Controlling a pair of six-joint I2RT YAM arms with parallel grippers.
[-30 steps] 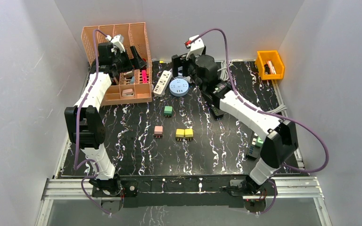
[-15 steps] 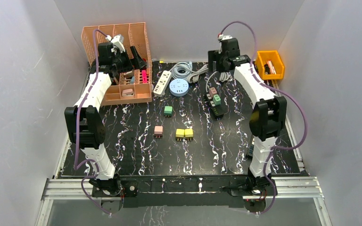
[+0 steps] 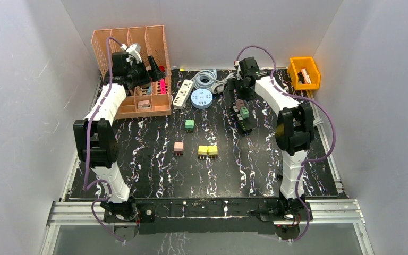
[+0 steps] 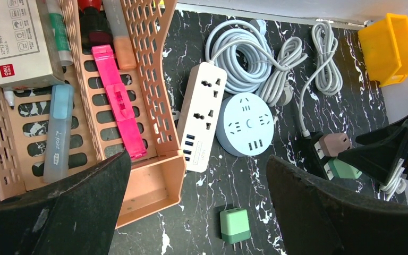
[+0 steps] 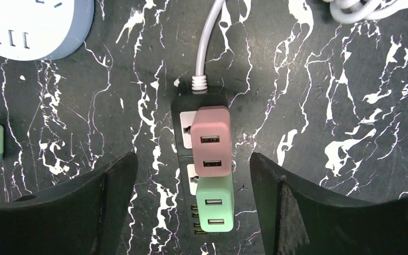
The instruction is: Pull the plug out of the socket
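A black power strip [image 3: 244, 121] lies at the back right of centre with a pink plug [image 3: 239, 103] and a green plug [image 3: 244, 112] seated in it. In the right wrist view the pink plug [image 5: 210, 140] and green plug [image 5: 214, 203] sit in a row on the strip [image 5: 186, 103]. My right gripper [image 5: 192, 155] is open, above the strip, with a finger on each side and touching nothing; it also shows in the top view [image 3: 238, 94]. My left gripper [image 3: 153, 62] is open and empty, raised beside the orange basket; its wrist view [image 4: 197, 159] shows both plugs at the far right [image 4: 334, 143].
An orange basket [image 3: 133, 53] with pens and boxes stands at the back left. A white power strip [image 3: 183, 94], a round blue socket [image 3: 201, 99] and coiled cables [image 3: 210, 79] lie at the back. Loose green [image 3: 189, 125], pink [image 3: 178, 147] and yellow [image 3: 207, 150] adapters lie mid-table. A yellow bin [image 3: 304, 71] is at the back right.
My right arm has swung from the back centre to the right and come down over the black strip, which now shows uncovered. The left arm has barely moved.
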